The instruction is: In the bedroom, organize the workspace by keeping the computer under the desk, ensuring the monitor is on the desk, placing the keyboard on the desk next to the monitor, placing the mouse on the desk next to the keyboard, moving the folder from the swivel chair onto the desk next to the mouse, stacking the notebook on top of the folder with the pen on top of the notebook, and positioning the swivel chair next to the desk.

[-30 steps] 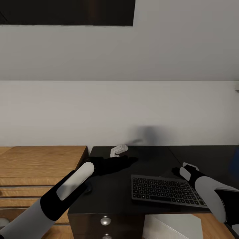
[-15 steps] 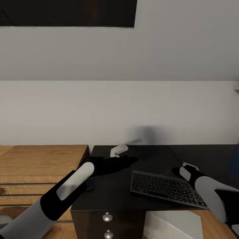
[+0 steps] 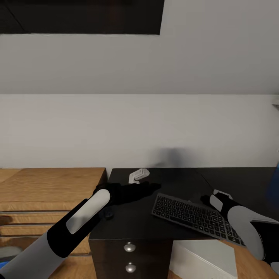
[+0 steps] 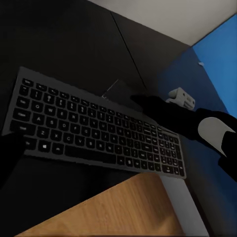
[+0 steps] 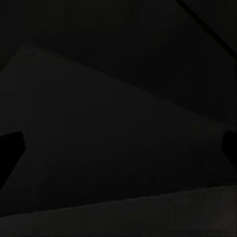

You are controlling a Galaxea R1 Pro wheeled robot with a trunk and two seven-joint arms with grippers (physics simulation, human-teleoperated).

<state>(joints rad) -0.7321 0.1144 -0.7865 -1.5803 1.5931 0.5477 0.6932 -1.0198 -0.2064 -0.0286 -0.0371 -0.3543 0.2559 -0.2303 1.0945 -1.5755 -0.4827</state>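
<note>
Up front in the head view, the glossy black table point(image 3: 170, 182) carries the flat keyboard with dark grey keys in a thin silver-grey frame point(image 3: 192, 215), lying askew with its right end jutting past the table's front edge, above the plain white box-shaped computer point(image 3: 201, 261) on the wood plank floor below. The left gripper point(image 3: 153, 187) reaches over the tabletop beside the keyboard's left end; whether its fingers are apart or together I cannot tell. The right gripper point(image 3: 207, 200) sits at the keyboard's far right corner, its state just as unclear. A small dark rounded mouse point(image 3: 109, 213) rests near the table's left edge, half hidden by the left forearm, and a small white angular part of the left gripper shows toward the back. 2 round silver knobs point(image 3: 129, 247) mark the black drawer unit, and a light wooden drawer chest point(image 3: 46, 193) stands just left of the table. The left wrist view adds what the head camera misses: individual key legends on the keyboard point(image 4: 94, 131), the right gripper point(image 4: 140, 102) touching its far edge, and a bright blue panel point(image 4: 215, 74) behind. The right wrist view is almost wholly dark. Compared with 1.0 s ago, the keyboard has swung further clockwise, and more of it overhangs the front edge.
</note>
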